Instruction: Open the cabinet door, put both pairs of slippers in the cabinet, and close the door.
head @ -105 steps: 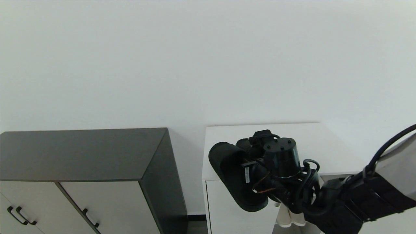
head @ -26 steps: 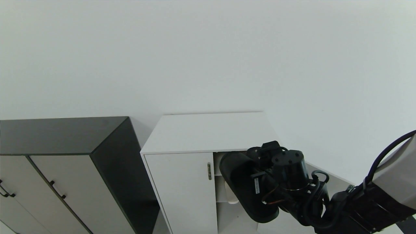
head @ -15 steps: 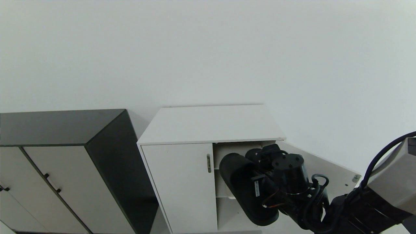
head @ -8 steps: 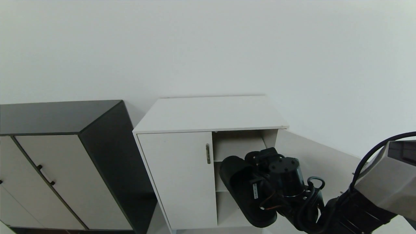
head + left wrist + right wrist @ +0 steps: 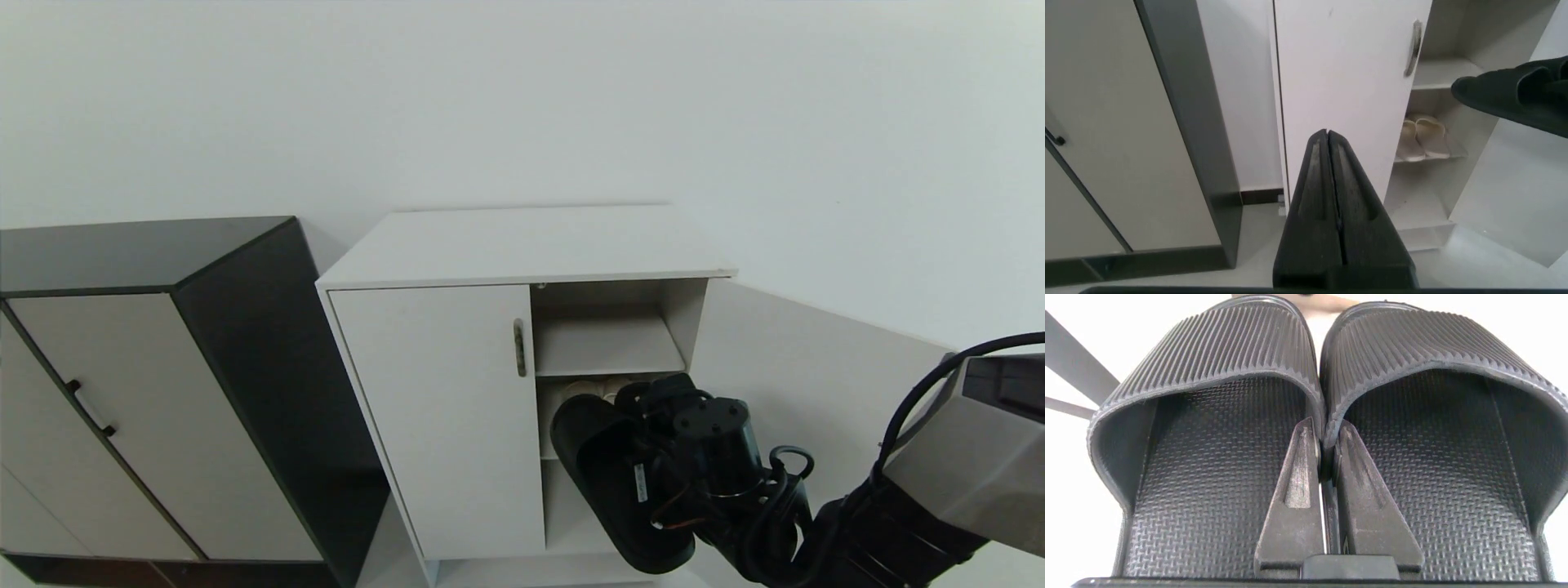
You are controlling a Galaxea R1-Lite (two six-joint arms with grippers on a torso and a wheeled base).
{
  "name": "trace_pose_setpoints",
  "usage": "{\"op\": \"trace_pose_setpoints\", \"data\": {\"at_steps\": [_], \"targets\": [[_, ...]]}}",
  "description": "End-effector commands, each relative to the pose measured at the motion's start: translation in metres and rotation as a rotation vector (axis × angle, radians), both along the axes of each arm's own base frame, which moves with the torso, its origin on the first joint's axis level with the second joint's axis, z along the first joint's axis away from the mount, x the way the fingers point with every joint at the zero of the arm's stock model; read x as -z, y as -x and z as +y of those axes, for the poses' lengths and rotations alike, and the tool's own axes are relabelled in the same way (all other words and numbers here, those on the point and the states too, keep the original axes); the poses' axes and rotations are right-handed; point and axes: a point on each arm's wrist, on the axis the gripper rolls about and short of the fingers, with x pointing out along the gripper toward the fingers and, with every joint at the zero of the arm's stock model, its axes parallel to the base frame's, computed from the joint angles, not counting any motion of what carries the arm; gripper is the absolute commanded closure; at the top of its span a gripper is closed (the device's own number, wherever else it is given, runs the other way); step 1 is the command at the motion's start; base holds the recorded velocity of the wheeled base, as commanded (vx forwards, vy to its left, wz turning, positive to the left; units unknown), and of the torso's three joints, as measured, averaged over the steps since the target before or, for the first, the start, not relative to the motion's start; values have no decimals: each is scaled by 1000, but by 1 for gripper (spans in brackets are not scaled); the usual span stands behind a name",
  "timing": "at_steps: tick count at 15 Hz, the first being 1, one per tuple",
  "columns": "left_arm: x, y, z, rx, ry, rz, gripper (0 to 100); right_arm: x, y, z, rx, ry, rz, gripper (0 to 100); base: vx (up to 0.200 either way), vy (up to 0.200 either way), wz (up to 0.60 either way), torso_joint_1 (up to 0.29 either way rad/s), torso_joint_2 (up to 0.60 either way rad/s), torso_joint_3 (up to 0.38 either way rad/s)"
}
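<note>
The white cabinet [image 5: 522,245] stands with its right door [image 5: 800,351] swung open and its left door [image 5: 433,408] closed. A cream pair of slippers [image 5: 1425,135] lies on the middle shelf. My right gripper [image 5: 1323,441] is shut on the inner edges of the black slippers [image 5: 1225,433], which it holds side by side. The black pair [image 5: 612,482] hangs just in front of the open compartment, level with the middle shelf. My left gripper [image 5: 1328,135] is shut on nothing and sits low, facing the closed left door.
A dark-topped cabinet [image 5: 122,253] with cream doors stands close to the left of the white one. The upper shelf [image 5: 604,347] is bare. A white wall runs behind, with pale floor [image 5: 1249,224] below.
The whole head view has shifted, showing more of the cabinet's open inside. The black slippers stay in my right gripper, now before the middle shelf rather than the top opening.
</note>
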Motion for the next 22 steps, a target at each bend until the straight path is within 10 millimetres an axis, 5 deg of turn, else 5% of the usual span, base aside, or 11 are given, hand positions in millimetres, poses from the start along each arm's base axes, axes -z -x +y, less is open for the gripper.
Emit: {"op": "trace_pose_setpoints", "data": {"at_steps": [1, 17, 22], "targets": [[0, 0, 0, -1, 0, 1, 100, 1, 0, 0, 0, 1, 1, 100, 0, 0, 0, -188, 496, 310], [0, 0, 0, -1, 1, 1, 100, 4, 0, 0, -18, 39, -31, 100, 0, 0, 0, -119, 464, 346], [0, 0, 0, -1, 1, 1, 100, -7, -3, 6, -26, 14, -89, 100, 0, 0, 0, 0, 41, 37]]}}
